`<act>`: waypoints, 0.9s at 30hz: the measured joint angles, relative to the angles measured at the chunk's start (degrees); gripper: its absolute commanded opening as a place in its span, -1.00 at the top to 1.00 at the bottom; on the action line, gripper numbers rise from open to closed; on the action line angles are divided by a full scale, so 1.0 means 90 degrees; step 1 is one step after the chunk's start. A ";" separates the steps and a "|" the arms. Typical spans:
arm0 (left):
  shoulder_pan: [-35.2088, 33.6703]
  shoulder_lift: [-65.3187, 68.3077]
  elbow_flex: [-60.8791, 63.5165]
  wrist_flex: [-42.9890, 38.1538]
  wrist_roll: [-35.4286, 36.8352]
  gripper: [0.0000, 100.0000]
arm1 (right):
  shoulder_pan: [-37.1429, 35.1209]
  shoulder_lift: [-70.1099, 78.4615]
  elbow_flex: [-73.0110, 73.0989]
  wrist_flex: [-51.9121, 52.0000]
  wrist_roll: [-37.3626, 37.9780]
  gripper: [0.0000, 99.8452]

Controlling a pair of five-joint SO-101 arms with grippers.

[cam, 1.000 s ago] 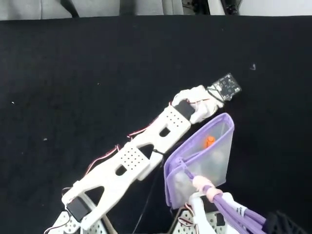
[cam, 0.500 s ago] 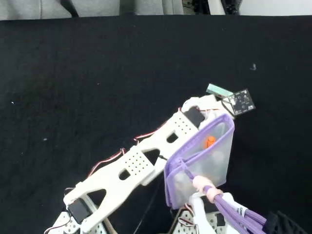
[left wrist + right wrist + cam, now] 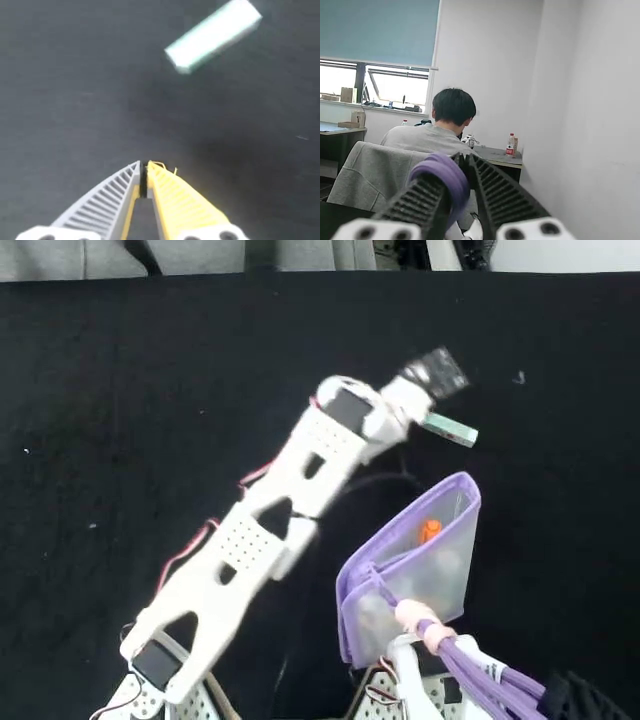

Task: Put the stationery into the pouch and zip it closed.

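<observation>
The matte black cloth of the table [image 3: 150,360] lies under everything. The long, white, perforated left arm [image 3: 270,530] slants across it, and the left gripper [image 3: 145,167] is pressed together on nothing. The pouch [image 3: 440,560], frosted plastic with purple trim, stands open near the front edge, its purple cord pinched in the right gripper [image 3: 464,157]. A pale-green rectangular eraser [image 3: 449,429] lies on the cloth just beyond the pouch. A small orange piece [image 3: 429,530] sits inside.

Black tabletop [image 3: 130,370] below; white walls [image 3: 580,90], a bright window [image 3: 395,87] under a teal blind [image 3: 380,30] — daylight outside — and a desk [image 3: 502,156].
</observation>
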 measured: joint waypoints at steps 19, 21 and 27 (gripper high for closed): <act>-0.0567 0.0469 0.0010 -0.2032 0.0039 0.94 | 0.0117 0.0000 0.0176 -0.0137 0.0000 0.98; -0.0557 0.0469 0.0010 -0.1885 0.0322 0.94 | 0.0117 0.0000 0.0176 -0.0156 0.0000 0.98; -0.0635 -0.0176 0.0010 -0.1045 0.0869 0.94 | 0.0117 0.0000 0.0176 -0.0156 0.0107 0.98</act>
